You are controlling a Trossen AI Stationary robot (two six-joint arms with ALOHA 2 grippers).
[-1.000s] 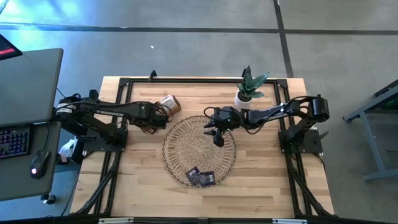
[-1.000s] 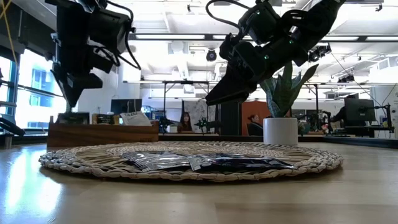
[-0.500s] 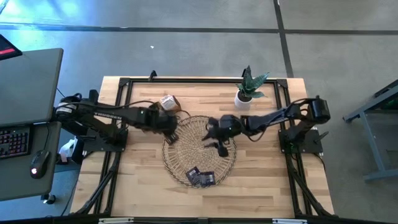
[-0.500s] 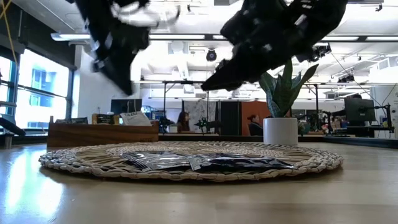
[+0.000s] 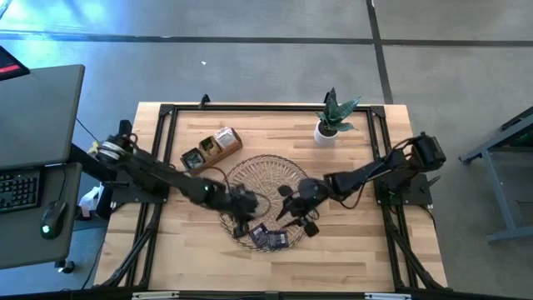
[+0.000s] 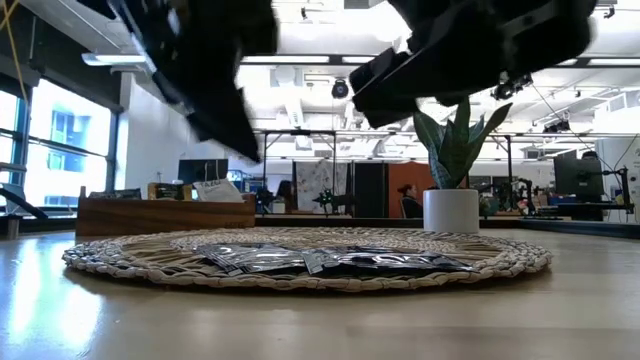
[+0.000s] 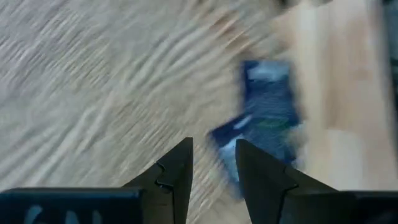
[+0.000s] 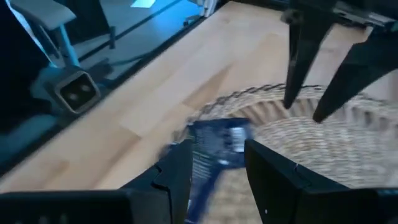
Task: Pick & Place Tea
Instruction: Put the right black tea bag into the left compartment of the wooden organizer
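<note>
Both claws hang above the round woven tray (image 5: 266,198), reaching in from opposite sides. Left claw (image 5: 245,206) comes on a long outstretched arm slanting from the counter's left edge, its tip over the tray's near-left part; its two dark fingers (image 7: 177,171) stand parted with a clear gap and nothing between them. Right claw (image 5: 293,210) reaches in on a bent arm from the right side, tip over the tray's near-right part; its fingers (image 8: 180,168) are likewise spread and empty. From table height, both dark claws hover well clear of the tray, not touching it.

Tea sachets (image 5: 268,237) lie in a small overlapping heap on the near rim of the tray, flat, square, dark with pale and bluish marks, glossy in the low view (image 6: 320,260). Tray is pale wicker, open-weave with a braided edge. Counter (image 5: 358,242) is light wood planking. A brown wooden compartment box (image 5: 210,147) sits at the back left, and a white potted plant (image 5: 331,121) at the back right.
</note>
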